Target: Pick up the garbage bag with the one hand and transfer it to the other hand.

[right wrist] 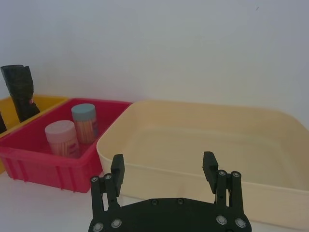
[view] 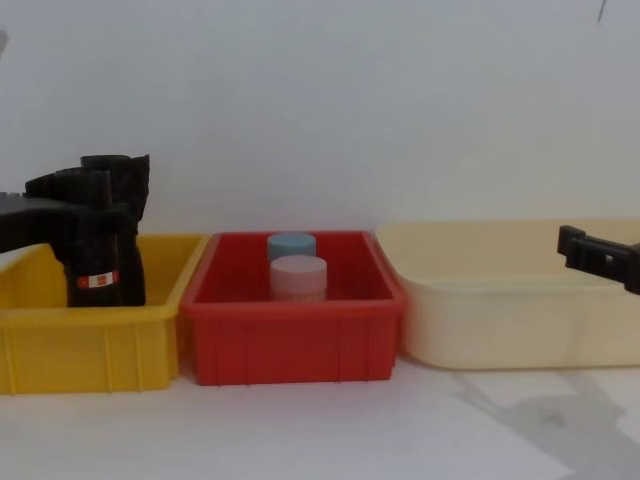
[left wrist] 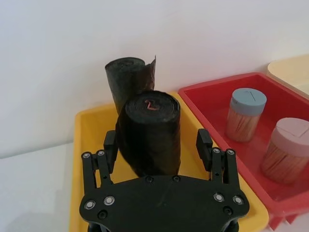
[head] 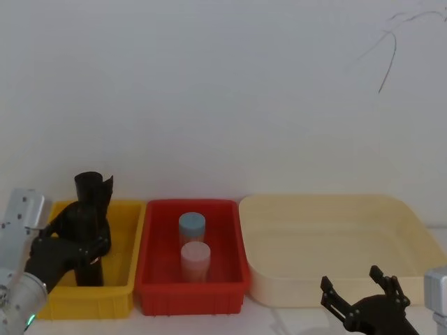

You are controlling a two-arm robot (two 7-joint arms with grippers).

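My left gripper [left wrist: 157, 140] is down in the yellow bin [left wrist: 89, 125], its fingers apart on either side of the garbage bag [left wrist: 149, 118], which stands upright there. One finger looks to be against the roll's side and the other shows a small gap, so I judge it not yet gripped. To do this well, I want the jaws centred on the roll before I squeeze, so it isn't shoved into the taller crumpled roll [left wrist: 126, 77] just behind it (they stand so close that a sloppy close could catch both). I'd clamp above the red-and-white label [view: 97, 281], leave one end free for the handover, then lift straight up to clear the bin wall. My right gripper [head: 360, 293] hangs low in front of the cream tub [head: 412, 230], fingers spread, well apart from the bag, with the red bin [head: 150, 237] between.
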